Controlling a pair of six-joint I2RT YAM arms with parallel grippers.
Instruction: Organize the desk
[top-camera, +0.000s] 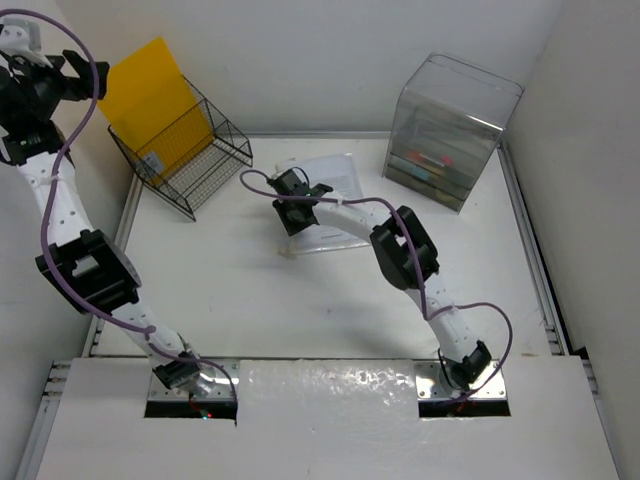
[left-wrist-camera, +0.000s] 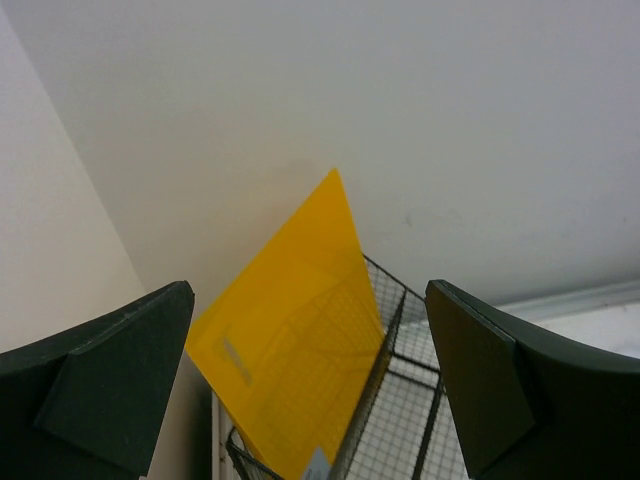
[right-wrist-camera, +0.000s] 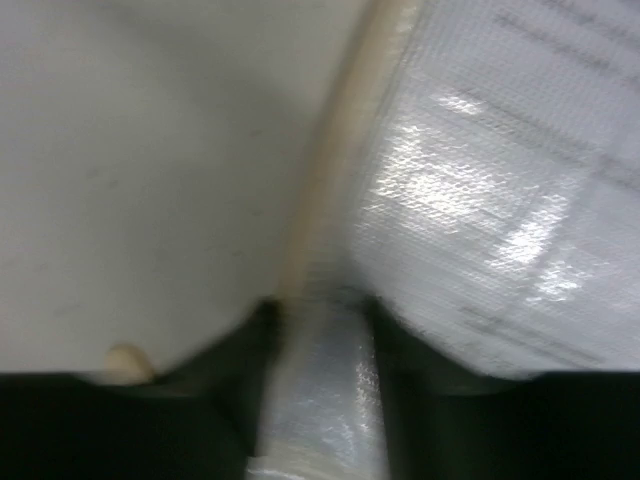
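Right gripper (right-wrist-camera: 320, 400) pinching clear document sleeve (right-wrist-camera: 480, 200) on desk (top-camera: 230, 290); left gripper (left-wrist-camera: 310, 400) spread, empty. Yellow folder (top-camera: 150, 90) already in wire rack (top-camera: 200, 165), far left; sleeve unfiled.

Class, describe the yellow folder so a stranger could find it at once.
On the white desk, look to the far left corner, where a black wire rack stands. The yellow folder stands tilted inside it. Unlike the clear sleeve lying mid-desk, it is bright yellow.
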